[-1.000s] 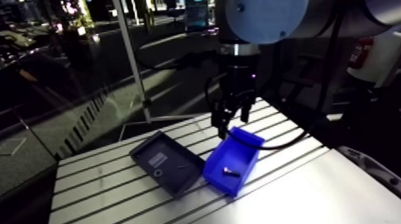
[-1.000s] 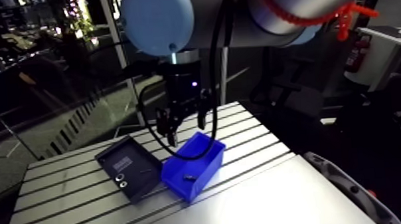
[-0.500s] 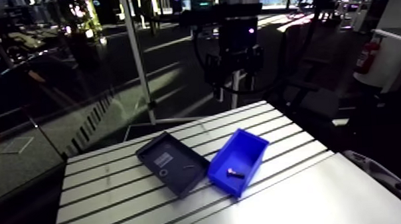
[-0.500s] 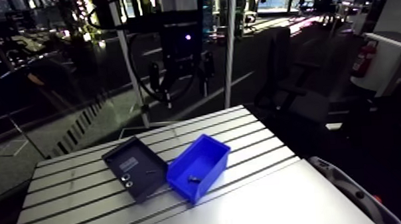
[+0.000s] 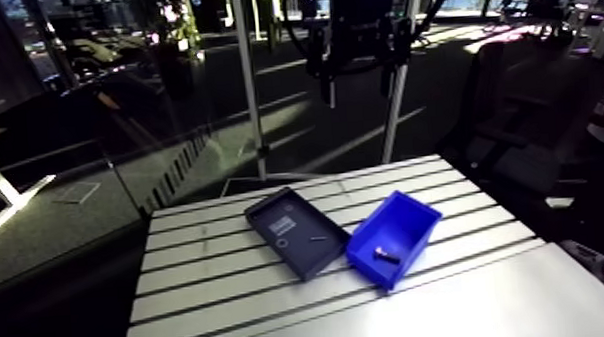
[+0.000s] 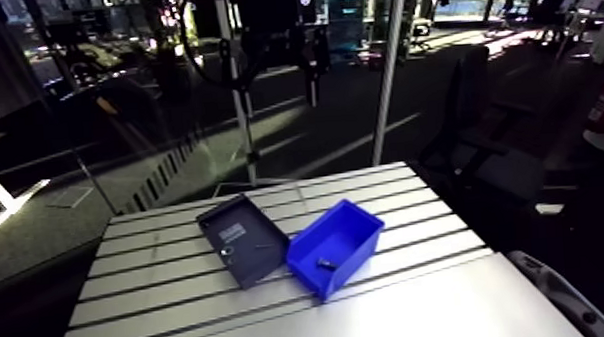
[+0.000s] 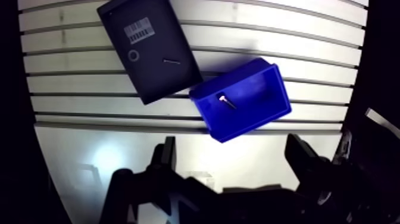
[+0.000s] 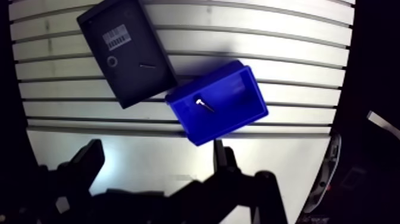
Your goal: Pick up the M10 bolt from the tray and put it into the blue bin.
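The M10 bolt (image 7: 226, 102) lies on the floor of the blue bin (image 7: 259, 89), which stands against the dark tray (image 7: 158, 80) on the slotted table. In the arm view the bolt (image 5: 385, 256) shows as a small dark piece with a bright end inside the bin (image 5: 409, 222). My gripper (image 7: 231, 149) hangs high above the table, over its bare part short of the bin. Its fingers (image 7: 166, 149) stand wide apart with nothing between them.
The tray holds a white label, a small ring (image 7: 133, 56) and a thin screw (image 7: 171, 61). The table's edge (image 5: 143, 290) drops off beside the tray, and a smooth plate (image 5: 425, 313) takes up the table's near part. An upright post (image 5: 248, 84) stands behind the table.
My gripper has risen from just over the bin to high above the table, and the arm view has shifted with it. The bolt stays in the bin.
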### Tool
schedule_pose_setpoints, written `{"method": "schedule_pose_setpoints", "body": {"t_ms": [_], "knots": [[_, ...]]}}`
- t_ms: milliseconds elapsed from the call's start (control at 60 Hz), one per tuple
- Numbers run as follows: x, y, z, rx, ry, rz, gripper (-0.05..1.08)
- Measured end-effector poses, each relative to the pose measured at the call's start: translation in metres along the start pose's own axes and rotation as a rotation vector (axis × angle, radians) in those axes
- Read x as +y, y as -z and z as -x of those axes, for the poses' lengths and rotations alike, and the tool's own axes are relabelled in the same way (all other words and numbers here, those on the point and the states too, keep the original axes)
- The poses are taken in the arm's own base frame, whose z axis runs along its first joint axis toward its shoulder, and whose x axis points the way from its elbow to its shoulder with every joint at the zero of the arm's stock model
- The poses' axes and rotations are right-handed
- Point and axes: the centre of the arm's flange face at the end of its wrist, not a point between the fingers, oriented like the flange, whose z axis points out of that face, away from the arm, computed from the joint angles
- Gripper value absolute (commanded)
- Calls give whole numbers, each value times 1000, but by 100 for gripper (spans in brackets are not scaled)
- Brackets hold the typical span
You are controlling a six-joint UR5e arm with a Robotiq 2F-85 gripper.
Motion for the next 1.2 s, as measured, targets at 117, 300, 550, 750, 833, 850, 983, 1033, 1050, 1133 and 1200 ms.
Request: {"method": "schedule_pose_setpoints", "body": {"t_ms": [117, 300, 550, 750, 833, 850, 983, 1033, 1050, 1133, 1200], "knots": [[-19, 20, 1, 5, -17, 15, 1], [-43, 56, 9, 24, -42, 25, 1], [-63, 100, 21, 63, -81, 19, 1], [-70, 117, 29, 81, -103, 13, 1], [-70, 118, 31, 82, -107, 12, 1], [-70, 118, 31, 82, -107, 12, 1], [-69, 117, 31, 83, -111, 14, 1], [-69, 117, 31, 85, -112, 14, 1], [-69, 116, 30, 86, -112, 15, 1], [-68, 115, 29, 90, -114, 17, 1], [-67, 114, 29, 92, -114, 17, 1]]}}
